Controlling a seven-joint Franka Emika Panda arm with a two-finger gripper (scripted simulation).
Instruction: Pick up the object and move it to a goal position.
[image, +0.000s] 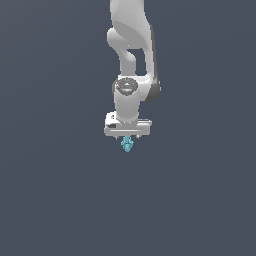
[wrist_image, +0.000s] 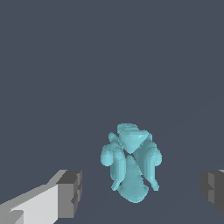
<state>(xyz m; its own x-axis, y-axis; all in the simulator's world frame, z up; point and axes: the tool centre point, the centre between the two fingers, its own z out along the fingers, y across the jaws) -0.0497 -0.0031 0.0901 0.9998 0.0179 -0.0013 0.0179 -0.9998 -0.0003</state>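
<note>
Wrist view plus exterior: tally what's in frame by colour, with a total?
Cyan-turquoise: 1, the small knobbly cyan-turquoise object, between the open fingers.
White-grey: 1, the white-grey robot arm with its gripper.
Total: 2

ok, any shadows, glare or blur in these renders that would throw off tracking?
Exterior view: flat, even light, no cast shadow or glare on the dark backdrop; the object is tiny but crisp under the gripper. Wrist view: sharp, soft shading on the object's lobes, no blur; both fingers are cut by the frame edges.
</note>
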